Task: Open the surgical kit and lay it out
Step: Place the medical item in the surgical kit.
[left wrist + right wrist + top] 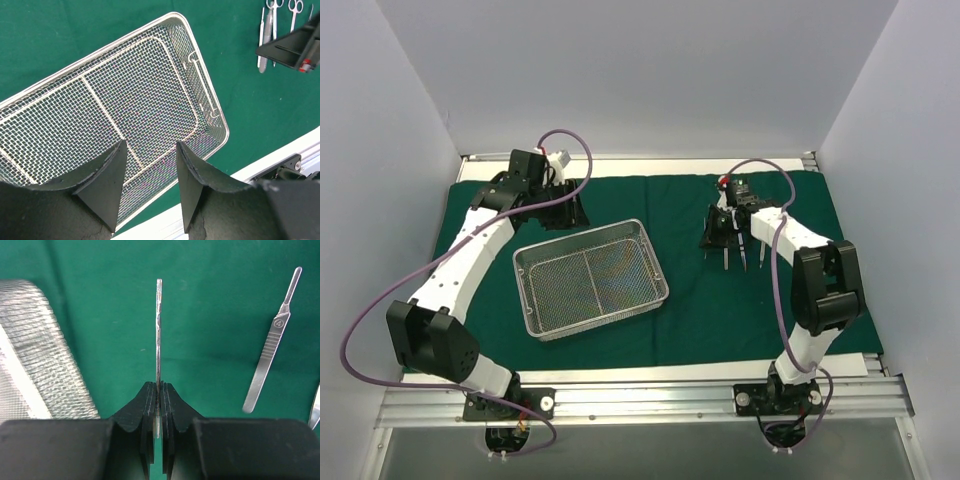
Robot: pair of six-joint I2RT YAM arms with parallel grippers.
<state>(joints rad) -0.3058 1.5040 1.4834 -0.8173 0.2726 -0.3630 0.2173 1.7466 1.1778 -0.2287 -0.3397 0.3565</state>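
A dark green cloth [720,320] covers the table. On it, left of the middle, the wire tray [590,280] sits a little turned. The left gripper [150,150] hangs over the tray with its jaws apart. The right gripper [158,390], over the cloth to the tray's right, is clamped on a thin metal tool [158,330]. A scalpel handle [272,340] lies flat nearby.

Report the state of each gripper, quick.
Left gripper: open, holding nothing.
Right gripper: shut on a slim silver instrument.
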